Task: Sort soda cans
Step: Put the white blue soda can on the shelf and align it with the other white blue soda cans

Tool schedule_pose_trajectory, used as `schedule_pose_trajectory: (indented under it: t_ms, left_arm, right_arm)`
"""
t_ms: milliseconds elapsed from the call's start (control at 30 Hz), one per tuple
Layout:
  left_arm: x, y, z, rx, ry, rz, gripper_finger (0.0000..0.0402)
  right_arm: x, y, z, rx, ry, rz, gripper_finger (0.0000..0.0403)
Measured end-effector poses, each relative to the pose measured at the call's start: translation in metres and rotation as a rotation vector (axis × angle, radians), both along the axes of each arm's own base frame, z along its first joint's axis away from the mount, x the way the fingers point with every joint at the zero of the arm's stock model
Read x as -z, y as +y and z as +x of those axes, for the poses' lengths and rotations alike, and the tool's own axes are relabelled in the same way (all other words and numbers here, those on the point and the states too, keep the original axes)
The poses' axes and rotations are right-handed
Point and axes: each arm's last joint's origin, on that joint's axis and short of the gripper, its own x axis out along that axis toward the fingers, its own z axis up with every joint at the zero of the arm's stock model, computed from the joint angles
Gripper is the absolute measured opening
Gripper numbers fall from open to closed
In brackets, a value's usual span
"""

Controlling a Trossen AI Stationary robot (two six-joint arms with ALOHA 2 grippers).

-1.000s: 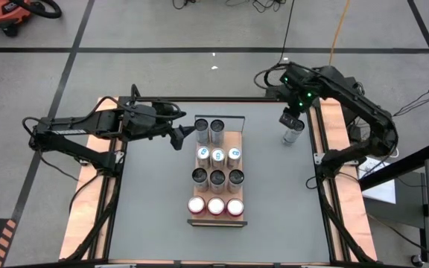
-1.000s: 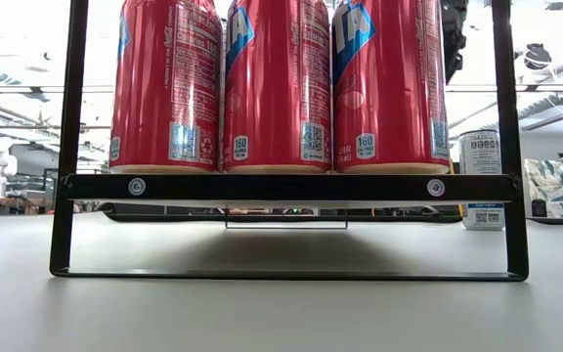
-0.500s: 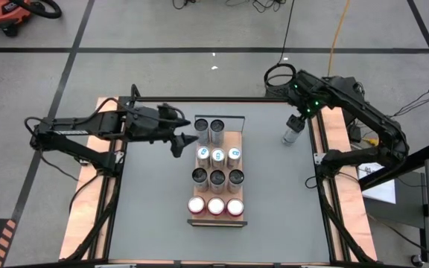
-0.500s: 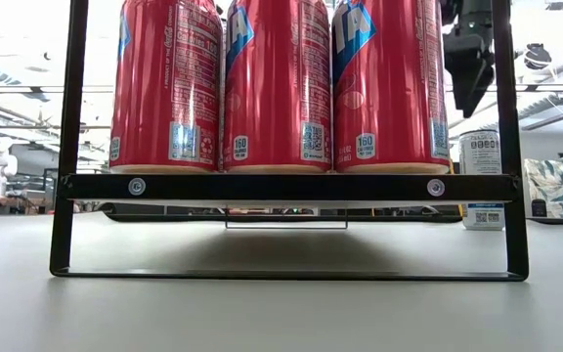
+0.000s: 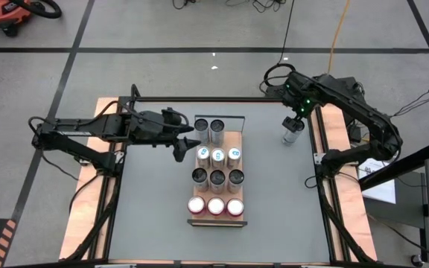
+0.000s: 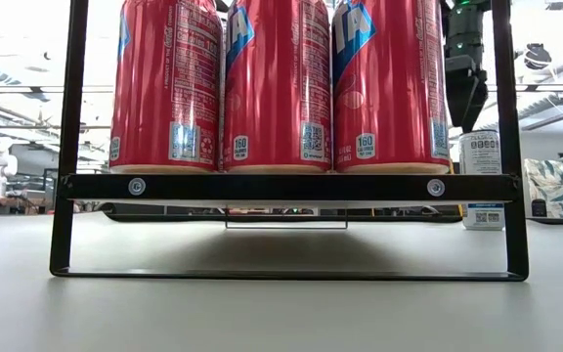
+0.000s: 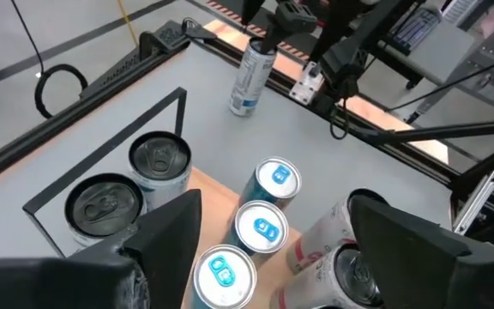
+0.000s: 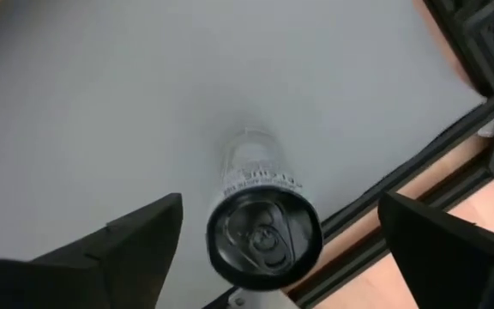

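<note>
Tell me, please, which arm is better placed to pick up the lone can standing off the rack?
The right: its open gripper hangs right above the lone silver-grey can, while the left gripper sits beside the rack.

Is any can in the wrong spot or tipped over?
One silver-grey can with a dark top stands upright alone near the table's right edge, apart from the wooden tray holding the rest. The open right gripper hovers above it. Nothing is tipped or spilled.

red cans (image 6: 277,83) hide the rows behind; their tops are cropped.
</note>
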Motion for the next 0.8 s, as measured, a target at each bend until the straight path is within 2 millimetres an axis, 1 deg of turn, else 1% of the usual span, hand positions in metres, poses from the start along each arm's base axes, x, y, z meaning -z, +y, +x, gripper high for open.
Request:
schedule_pose_trajectory:
  t_ms: [200,267,400,533,633,733,800]
  left_arm:
    - [0.0,-0.001,0.0,-0.012,-0.004,-0.02,0.0297]
    - [0.001,-0.001,0.001,-0.013,-0.002,-0.019,0.0296]
    - [0.001,-0.003,0.001,-0.02,-0.003,-0.039,0.0296]
    - [0.001,-0.006,0.001,-0.013,-0.004,-0.037,0.0296]
    - [0.001,-0.006,0.001,-0.017,-0.004,-0.034,0.0296]
    - [0.001,-0.006,0.001,-0.021,-0.004,-0.032,0.0296]
    - [0.001,-0.006,0.001,-0.022,-0.005,-0.032,0.0296]
  right_arm:
    - [0.001,-0.001,-0.006,0.043,0.01,0.047,0.0366]
    - [0.005,-0.002,-0.007,0.061,0.015,0.059,0.0366]
    - [0.017,-0.001,-0.01,0.09,0.021,0.116,0.0366]
    - [0.035,0.001,-0.011,0.107,0.042,0.167,0.0365]
    - [0.048,0.0,-0.011,0.117,0.042,0.166,0.0365]
    - [0.055,-0.001,-0.01,0.122,0.035,0.161,0.0361]
    - [0.056,-0.002,-0.009,0.121,0.023,0.148,0.0353]
